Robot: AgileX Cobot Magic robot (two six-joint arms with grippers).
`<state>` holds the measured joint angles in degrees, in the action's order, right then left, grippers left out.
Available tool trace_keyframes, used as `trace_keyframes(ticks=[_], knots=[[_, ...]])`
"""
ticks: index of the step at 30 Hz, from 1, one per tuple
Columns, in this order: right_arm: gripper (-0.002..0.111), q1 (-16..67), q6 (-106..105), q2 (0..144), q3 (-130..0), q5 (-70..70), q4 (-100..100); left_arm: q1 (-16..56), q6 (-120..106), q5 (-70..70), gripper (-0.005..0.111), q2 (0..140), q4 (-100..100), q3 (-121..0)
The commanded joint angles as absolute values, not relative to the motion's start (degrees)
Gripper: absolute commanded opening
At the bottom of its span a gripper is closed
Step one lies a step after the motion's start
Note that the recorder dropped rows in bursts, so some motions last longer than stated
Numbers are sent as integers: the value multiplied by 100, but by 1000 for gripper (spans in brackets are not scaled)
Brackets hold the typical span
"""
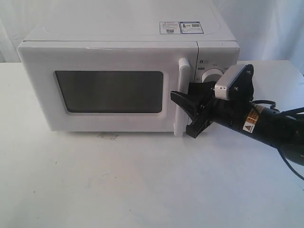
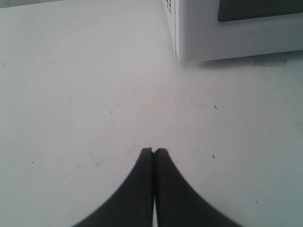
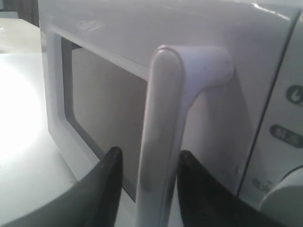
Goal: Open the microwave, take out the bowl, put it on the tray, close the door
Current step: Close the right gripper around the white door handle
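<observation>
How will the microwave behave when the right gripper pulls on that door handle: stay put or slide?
The microwave looks boxy and broad-based, so tipping seems unlikely, though it might slide on the smooth table. Its handle looks rigid and glossy, so the right gripper, jaws astride it, could slip.

Microwave: stood white on the table, front toward the camera.
Door: sat flush with the microwave's front.
Handle: stood upright between the microwave's window and its dials.
Right gripper: was level with the microwave's front, jaws apart, one on either side of the handle.
Stickers: lay on the microwave's top.
</observation>
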<state>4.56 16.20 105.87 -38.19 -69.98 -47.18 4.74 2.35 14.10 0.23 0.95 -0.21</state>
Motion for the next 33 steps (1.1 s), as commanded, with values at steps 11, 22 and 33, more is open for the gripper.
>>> trace_keyframes(ticks=[11, 22, 33], knots=[[0, 562, 2057, 10650, -3969, -6996, -5228, 459, 262, 1413, 0, 0, 88, 0], [0, 685, 2283, 10639, -3969, -6996, -5720, 459, 262, 1413, 0, 0, 88, 0], [0, 865, 2594, 10415, -4000, -6996, -6317, 459, 262, 1413, 0, 0, 88, 0]])
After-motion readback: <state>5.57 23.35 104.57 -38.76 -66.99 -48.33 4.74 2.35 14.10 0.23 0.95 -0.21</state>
